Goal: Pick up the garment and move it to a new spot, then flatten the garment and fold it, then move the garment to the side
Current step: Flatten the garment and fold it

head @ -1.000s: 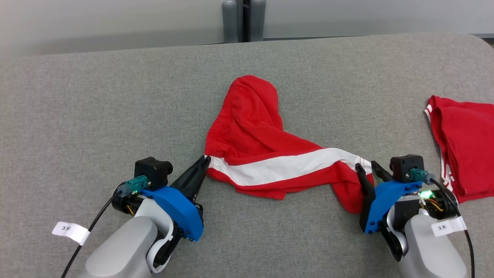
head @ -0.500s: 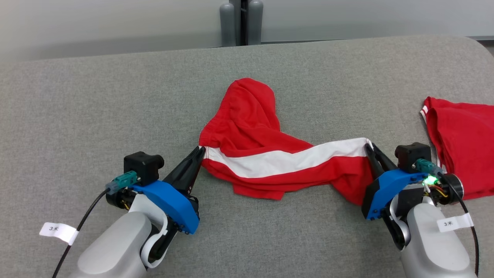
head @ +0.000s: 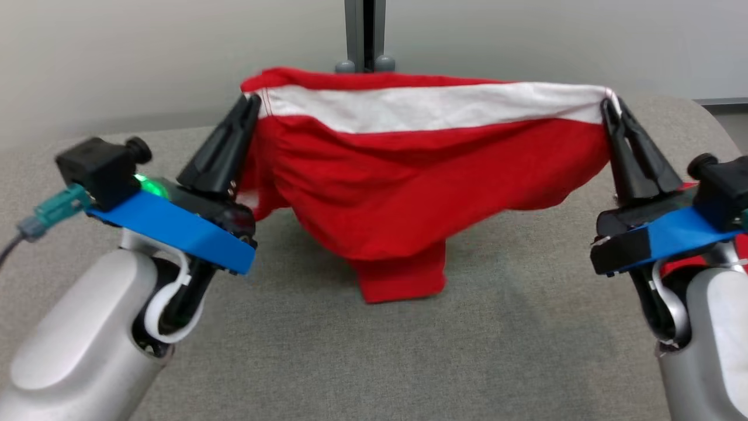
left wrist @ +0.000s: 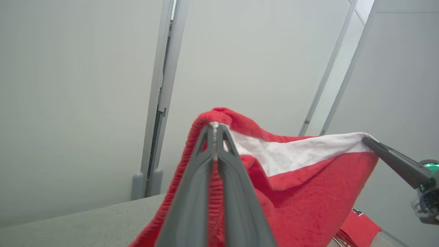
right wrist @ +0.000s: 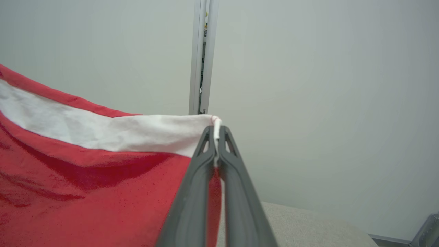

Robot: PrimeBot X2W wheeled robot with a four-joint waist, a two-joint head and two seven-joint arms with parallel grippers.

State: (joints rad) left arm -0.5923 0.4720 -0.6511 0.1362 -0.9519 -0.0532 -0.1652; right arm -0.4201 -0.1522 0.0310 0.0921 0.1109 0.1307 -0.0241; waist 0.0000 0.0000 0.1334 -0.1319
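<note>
The garment (head: 409, 193) is a pair of red shorts with a broad white stripe, hanging stretched in the air between both grippers above the grey surface. My left gripper (head: 252, 98) is shut on its left corner, and my right gripper (head: 611, 100) is shut on the white right corner. The lower hem (head: 403, 280) droops to the surface. In the left wrist view the fingertips (left wrist: 214, 126) pinch the white stripe's end at the garment's waistband. In the right wrist view my gripper (right wrist: 216, 128) clamps the stripe's end of the garment (right wrist: 85, 192).
The work surface is a grey padded table (head: 374, 362) with a rounded far right corner. A second red garment (left wrist: 356, 228) lies at the right, partly behind my right arm. A pale wall with a grey post (head: 363, 29) stands behind the table.
The right gripper closed on the garment's right corner. Both arms then lifted the shorts off the table and stretched them wide, and the head view has tilted up.
</note>
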